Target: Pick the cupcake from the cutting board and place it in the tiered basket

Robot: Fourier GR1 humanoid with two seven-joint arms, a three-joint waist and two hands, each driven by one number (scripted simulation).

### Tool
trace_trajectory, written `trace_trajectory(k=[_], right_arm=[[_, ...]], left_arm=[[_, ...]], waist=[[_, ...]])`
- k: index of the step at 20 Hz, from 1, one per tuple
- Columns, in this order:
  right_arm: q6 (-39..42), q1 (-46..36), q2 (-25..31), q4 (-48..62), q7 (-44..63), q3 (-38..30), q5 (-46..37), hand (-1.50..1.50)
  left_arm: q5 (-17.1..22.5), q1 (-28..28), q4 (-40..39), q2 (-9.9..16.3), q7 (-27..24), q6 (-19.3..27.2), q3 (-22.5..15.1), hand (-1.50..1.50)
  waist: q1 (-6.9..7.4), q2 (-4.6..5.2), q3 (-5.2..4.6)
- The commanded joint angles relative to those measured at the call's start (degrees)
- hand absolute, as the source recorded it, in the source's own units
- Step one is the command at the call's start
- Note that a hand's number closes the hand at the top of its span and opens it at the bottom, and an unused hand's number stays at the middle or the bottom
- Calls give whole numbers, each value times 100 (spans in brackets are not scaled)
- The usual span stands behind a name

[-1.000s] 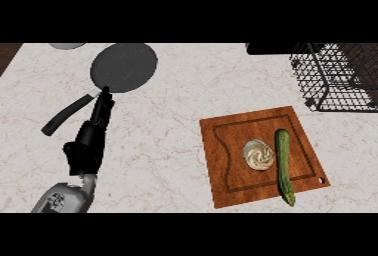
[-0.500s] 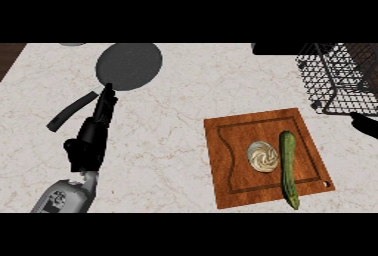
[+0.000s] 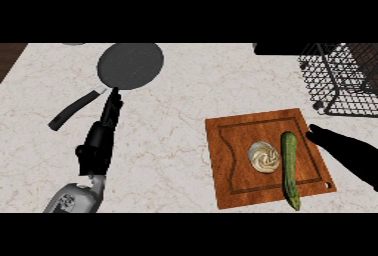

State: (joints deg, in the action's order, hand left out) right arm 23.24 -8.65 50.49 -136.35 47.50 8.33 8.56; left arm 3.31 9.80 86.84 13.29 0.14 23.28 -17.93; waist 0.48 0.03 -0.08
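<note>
Sitting centre of cutting board [image 3: 238, 150], lower right: cupcake [image 3: 264, 156], untouched. Right hand [image 3: 345, 151] at board's right edge, fingers straight. Left hand [image 3: 98, 145] flat, released.

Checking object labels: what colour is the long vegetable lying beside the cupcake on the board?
Green; the cucumber shows in the head view, right of the cupcake.

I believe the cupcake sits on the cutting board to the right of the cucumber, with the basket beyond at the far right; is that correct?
Not quite: in the head view the cupcake sits on the cutting board to the left of the cucumber, not the right. The basket is indeed beyond at the far right.
</note>
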Motion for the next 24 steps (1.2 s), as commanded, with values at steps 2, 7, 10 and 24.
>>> trace_trajectory(k=[2,7,10,24], right_arm=[[385,-250,-371,381,343,471,-367,-150],[599,-278,-398,7,937,282,-232,-150],[754,-94,-478,460,386,384,-831,-150],[1456,32,-763,333,-460,606,-2277,-150]], left_arm=[[-132,157,53,-1,316,-93,191,0],[-57,78,64,-8,167,-395,389,0],[-317,-210,106,-231,28,-211,157,0],[-694,109,60,-589,308,-234,319,0]], waist=[[-20,1,6],[-46,-9,5],[-39,-5,7],[-59,-8,9]])
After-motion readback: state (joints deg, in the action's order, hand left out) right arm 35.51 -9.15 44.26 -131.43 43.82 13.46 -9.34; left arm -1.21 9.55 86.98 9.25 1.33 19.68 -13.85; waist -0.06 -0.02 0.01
